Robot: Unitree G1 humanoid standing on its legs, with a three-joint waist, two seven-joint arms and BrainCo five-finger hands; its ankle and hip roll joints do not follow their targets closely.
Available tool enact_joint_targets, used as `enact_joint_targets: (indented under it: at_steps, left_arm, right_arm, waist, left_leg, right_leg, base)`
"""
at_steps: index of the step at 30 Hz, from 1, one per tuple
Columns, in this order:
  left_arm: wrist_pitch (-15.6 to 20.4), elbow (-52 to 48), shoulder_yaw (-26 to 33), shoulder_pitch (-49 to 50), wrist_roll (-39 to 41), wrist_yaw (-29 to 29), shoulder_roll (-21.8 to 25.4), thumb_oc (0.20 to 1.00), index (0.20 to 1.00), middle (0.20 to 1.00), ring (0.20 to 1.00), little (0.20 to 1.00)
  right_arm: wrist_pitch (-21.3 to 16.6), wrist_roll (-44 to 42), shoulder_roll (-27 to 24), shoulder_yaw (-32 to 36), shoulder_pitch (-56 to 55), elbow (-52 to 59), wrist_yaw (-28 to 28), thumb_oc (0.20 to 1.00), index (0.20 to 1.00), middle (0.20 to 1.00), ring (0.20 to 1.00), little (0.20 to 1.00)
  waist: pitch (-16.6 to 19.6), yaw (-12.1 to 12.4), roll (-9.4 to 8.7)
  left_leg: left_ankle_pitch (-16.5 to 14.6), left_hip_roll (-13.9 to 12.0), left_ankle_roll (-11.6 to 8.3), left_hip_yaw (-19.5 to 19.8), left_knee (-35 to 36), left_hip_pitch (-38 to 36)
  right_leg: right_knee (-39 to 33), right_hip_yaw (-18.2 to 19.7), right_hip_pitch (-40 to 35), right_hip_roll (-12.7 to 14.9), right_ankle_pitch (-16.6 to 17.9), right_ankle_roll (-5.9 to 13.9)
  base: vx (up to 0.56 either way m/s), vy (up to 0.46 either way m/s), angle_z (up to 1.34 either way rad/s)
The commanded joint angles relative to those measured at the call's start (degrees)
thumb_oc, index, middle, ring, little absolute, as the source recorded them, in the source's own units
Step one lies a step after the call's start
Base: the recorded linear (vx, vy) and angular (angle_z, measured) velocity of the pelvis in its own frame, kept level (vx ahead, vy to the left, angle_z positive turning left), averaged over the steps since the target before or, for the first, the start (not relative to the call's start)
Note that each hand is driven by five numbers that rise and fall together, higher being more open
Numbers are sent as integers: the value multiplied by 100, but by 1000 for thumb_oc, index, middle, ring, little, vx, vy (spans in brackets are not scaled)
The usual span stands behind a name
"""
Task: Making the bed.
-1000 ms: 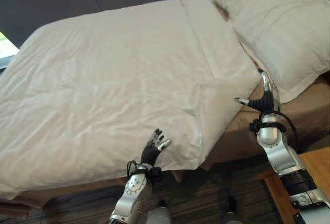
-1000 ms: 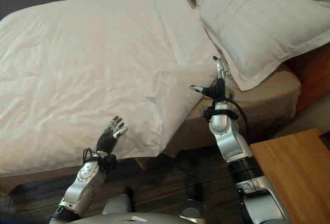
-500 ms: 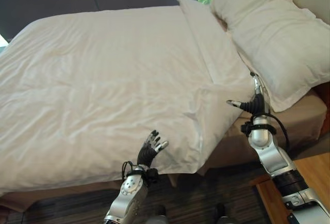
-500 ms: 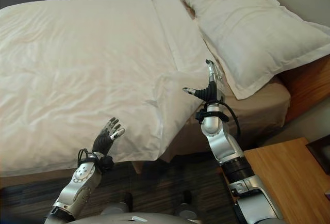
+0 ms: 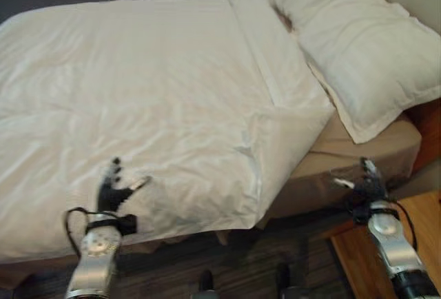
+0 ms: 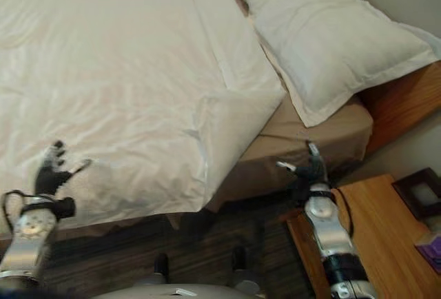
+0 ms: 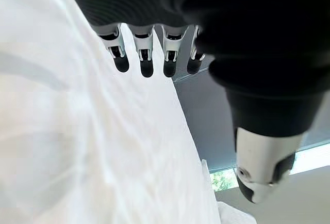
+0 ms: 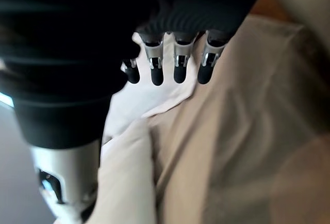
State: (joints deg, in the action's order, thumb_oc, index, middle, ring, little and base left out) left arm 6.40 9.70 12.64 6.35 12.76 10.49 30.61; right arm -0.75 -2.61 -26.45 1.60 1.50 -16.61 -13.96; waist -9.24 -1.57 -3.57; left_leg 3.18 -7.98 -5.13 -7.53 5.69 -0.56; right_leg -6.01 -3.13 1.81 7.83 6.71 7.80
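Arguably the main risk is the folded-back corner at four o'clock sliding off the tan sheeted mattress (image 5: 358, 149) if tugged unevenly. Wrinkled and puffy, the white cotton duvet (image 5: 138, 85) covers most of the bed, with the large white pillow (image 6: 324, 34) at one o'clock. Left hand (image 5: 110, 190), fingers spread, hovers over its near edge; right hand (image 6: 306, 169) hangs relaxed beside the mattress, holding nothing.

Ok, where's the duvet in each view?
Left eye: duvet covers left and centre.
Right eye: same place.
Left wrist: the white cloth under the left hand.
Right wrist: likely the near white fold.
Landmark: tan sheet beside its folded corner, in the eye and right wrist views.
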Motion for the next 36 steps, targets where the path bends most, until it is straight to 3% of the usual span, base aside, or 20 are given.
enact_joint_targets:
  at_steps: [1, 7, 14, 26, 31, 36]
  left_arm:
    - [445, -211, 86, -461, 59, 136, 203, 1000, 1000, 1000, 1000, 1000]
    - [490, -270, 151, -445, 249, 203, 168, 1000, 1000, 1000, 1000, 1000]
    - [528, -355, -277, -296, 912, -113, 10, 1000, 1000, 1000, 1000, 1000]
    - [600, -265, -646, -227, 1446, -475, 356, 1000, 1000, 1000, 1000, 1000]
    - [782, -76, -773, -658, 1681, -390, 689, 1000, 1000, 1000, 1000, 1000]
    - [866, 38, -934, -930, 1831, -357, 729, 1000, 1000, 1000, 1000, 1000]
  right_arm:
    - [-368, -14, -340, 262, 562, 540, 0, 1000, 1000, 1000, 1000, 1000]
    - [-346, 183, -679, 216, 721, 971, 42, 1000, 1000, 1000, 1000, 1000]
    - [-304, 538, -1134, -821, 2283, 895, -1, 1000, 1000, 1000, 1000, 1000]
    - [-120, 531, -1120, -1974, 4474, -981, -267, 1000, 1000, 1000, 1000, 1000]
    - [-79, 282, -1382, -2372, 5447, -2004, -356, 1000, 1000, 1000, 1000, 1000]
    - [-82, 165, -1431, -2738, 6088, -2768, -473, 1000, 1000, 1000, 1000, 1000]
  waist:
    - [-275, -34, -185]
    - [-143, -33, -151]
    - [-196, 191, -100]
    - [-587, 634, 78]
    - [-912, 921, 296]
    - [-1043, 1011, 447]
  left_leg:
    - [-217, -208, -105, -404, -88, -113]
    - [-183, -304, -176, -480, -69, -215]
    - [-134, -377, -235, -423, -69, -200]
    - [83, -373, -314, -188, -69, 386]
    - [305, -336, -463, 16, -69, 1008]
    - [446, -372, -553, 37, -69, 1406]
  right_leg:
    - [101, 92, -225, 89, -714, -12]
    - [101, 25, -334, 96, -764, -5]
    - [101, -67, -415, 65, -865, -45]
    - [101, -367, -118, 52, -853, -56]
    - [101, -605, 328, 55, -768, -61]
    - [101, -702, 629, 38, -744, -45]
  base:
    - [116, -54, -13]
    - [79, -49, -9]
    - [64, -50, 0]
    - [-31, -39, 18]
    - [-77, -58, 27]
    - [-59, -33, 20]
